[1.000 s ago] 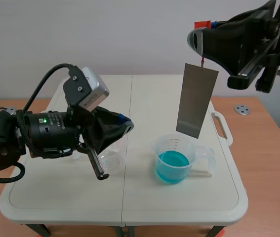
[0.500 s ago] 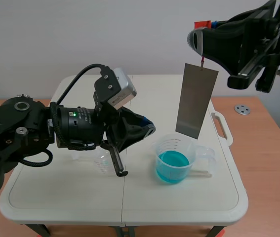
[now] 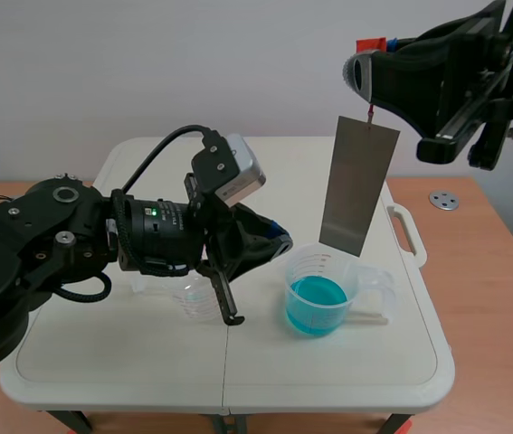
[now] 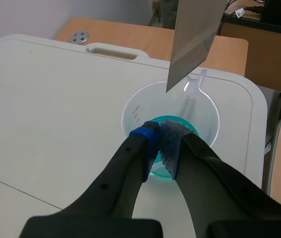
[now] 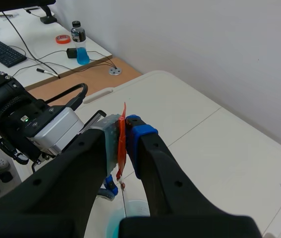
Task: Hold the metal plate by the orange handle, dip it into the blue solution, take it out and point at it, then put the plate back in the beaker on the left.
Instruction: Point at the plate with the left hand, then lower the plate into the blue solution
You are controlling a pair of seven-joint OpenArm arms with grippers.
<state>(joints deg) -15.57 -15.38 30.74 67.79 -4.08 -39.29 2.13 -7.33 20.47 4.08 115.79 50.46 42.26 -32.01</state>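
A grey metal plate (image 3: 360, 185) hangs on a thin wire from an orange handle (image 3: 371, 43), and my right gripper (image 3: 362, 65) is shut on that handle high above the table. The plate's lower edge sits just over the beaker of blue solution (image 3: 319, 291). In the right wrist view the orange handle (image 5: 122, 139) is pinched between the pads. My left gripper (image 3: 277, 239) is shut on nothing, its tip close beside the blue beaker and below the plate. In the left wrist view the left gripper (image 4: 159, 145) meets in front of the beaker (image 4: 130, 111), with the plate (image 4: 195, 34) above. An empty clear beaker (image 3: 197, 298) stands under the left arm, partly hidden.
The white folding table (image 3: 120, 362) has a carry handle (image 3: 407, 233) on its right side. A round metal disc (image 3: 443, 200) lies on the wooden desk beyond it. A second desk with a keyboard (image 5: 1, 49) and a bottle (image 5: 79, 42) shows in the right wrist view.
My left arm has swung to the right, from over the empty beaker to beside the blue beaker, fingers shut throughout. The right arm and the hanging plate have barely moved.
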